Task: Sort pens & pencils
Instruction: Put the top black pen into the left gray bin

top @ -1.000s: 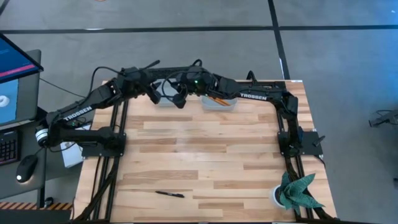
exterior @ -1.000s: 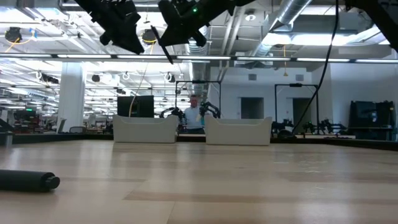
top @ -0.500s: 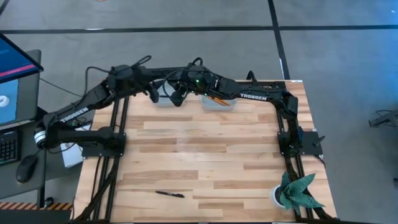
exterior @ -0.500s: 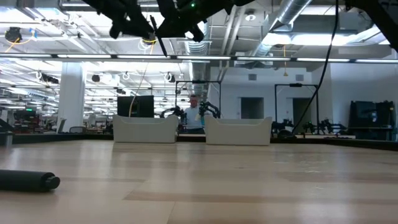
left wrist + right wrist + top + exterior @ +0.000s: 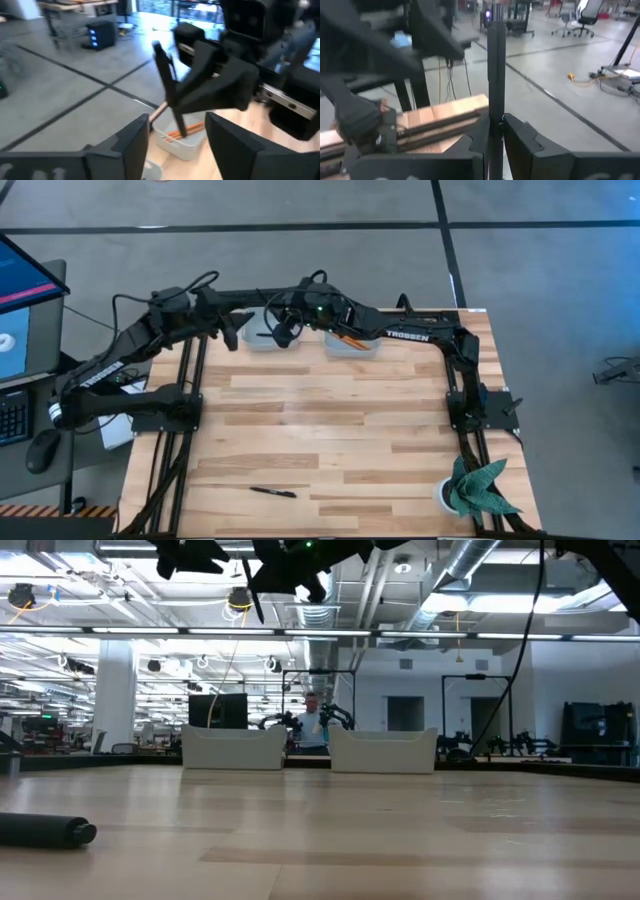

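Right gripper [image 5: 283, 332] is clamped on a thin black stick pen [image 5: 496, 65], holding it up in the air over the far edge of the light wooden slatted table [image 5: 330, 430], about 12 o'clock from table centre and above the left-hand clear plastic bin [image 5: 262, 338]. Pen stands between its closed fingers [image 5: 470, 142] in the right wrist view. Left gripper [image 5: 228, 335] hangs just at 9 o'clock of it, jaws spread with nothing between them, apart from the pen. Two orange wooden pencils [image 5: 350, 338] lie in the right-hand clear bin [image 5: 352, 346]. Another black pen [image 5: 272, 492] lies flat on the table near the front edge, around 7 o'clock, well apart from both arms. Potted green plant [image 5: 478, 486] sits at the front right corner.
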